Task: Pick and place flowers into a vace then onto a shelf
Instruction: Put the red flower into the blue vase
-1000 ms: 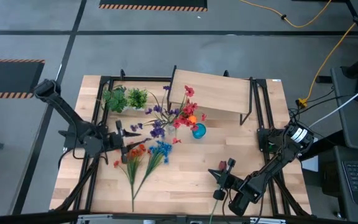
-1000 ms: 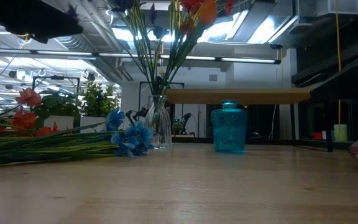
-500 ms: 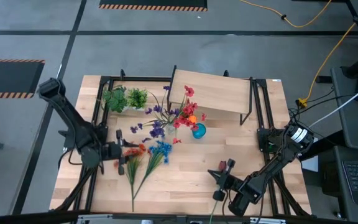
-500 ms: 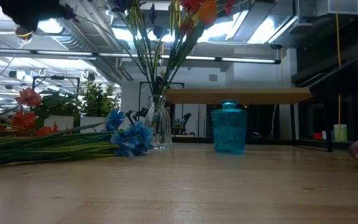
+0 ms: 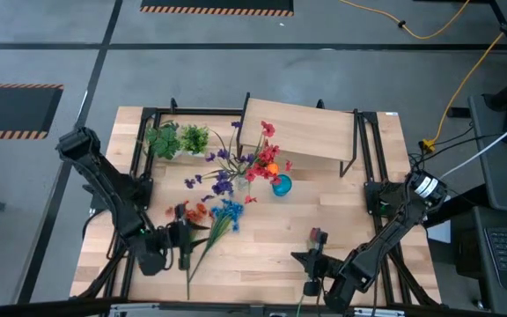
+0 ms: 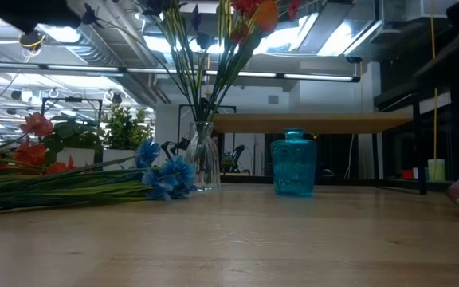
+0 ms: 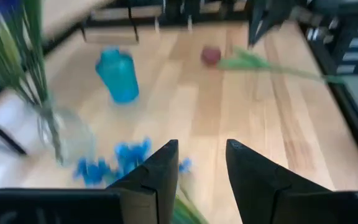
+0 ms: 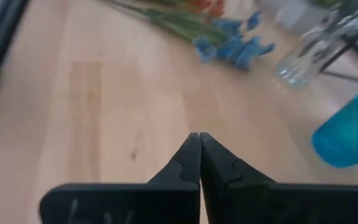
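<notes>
Bouquet [image 5: 252, 161] stands in glass vase [image 6: 202, 158] before shelf [image 5: 302, 130]; blue spray [image 5: 227, 211] lies flat.

Both arms are dark, near black, built of slim straight links joined by thicker rounded joint housings. The left arm [image 5: 104, 189] has a bulky rounded housing at its outer joint and chunky blocks toward the wrist. The right arm [image 5: 385, 238] carries a round white-and-black part at its outer joint, with cables bunched beside it. The left gripper [image 7: 201, 177] has two broad, flat, matte black fingers with angled edges that widen toward a black crossbar. The right gripper [image 8: 199, 165] has two matte black fingers with stepped, notched outlines, on a black bar showing faint pale lettering.
</notes>
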### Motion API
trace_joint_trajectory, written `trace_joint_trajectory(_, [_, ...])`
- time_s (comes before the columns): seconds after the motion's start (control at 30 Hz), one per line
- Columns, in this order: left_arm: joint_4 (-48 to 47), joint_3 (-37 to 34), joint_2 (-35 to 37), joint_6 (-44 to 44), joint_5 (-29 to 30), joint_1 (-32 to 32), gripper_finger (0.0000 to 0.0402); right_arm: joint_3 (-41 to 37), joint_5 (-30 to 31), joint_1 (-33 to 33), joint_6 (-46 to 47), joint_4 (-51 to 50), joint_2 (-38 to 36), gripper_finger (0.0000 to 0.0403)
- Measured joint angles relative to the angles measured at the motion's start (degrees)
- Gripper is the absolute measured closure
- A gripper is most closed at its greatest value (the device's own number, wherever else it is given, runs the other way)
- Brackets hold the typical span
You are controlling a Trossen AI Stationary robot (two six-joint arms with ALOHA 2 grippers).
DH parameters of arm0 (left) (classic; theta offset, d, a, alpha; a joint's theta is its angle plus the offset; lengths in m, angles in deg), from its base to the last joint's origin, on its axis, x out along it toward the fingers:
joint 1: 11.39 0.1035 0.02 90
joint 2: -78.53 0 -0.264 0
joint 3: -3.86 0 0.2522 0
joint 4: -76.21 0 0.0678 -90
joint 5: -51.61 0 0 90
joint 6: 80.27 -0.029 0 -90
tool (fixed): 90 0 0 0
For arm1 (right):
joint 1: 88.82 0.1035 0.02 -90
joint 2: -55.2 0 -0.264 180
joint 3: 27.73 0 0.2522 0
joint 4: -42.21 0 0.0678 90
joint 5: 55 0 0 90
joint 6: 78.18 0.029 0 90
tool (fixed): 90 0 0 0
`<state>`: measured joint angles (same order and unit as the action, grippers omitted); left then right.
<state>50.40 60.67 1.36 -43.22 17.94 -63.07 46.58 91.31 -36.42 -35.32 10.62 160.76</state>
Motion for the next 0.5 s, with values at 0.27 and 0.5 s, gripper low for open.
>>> trace_joint_trajectory(0.27, [-8.4, 6.3, -6.8, 10.7, -6.0, 0.0, 0.0274, -0.2, -0.3, -0.1, -8.7, -3.2, -5.2, 0.0402])
trace_joint_trajectory(0.5, [-9.3, 10.9, -11.9, 10.8, -8.9, 0.9, 0.0274, -8.2, -3.4, -0.1, -9.6, 2.4, -12.2, 0.0402])
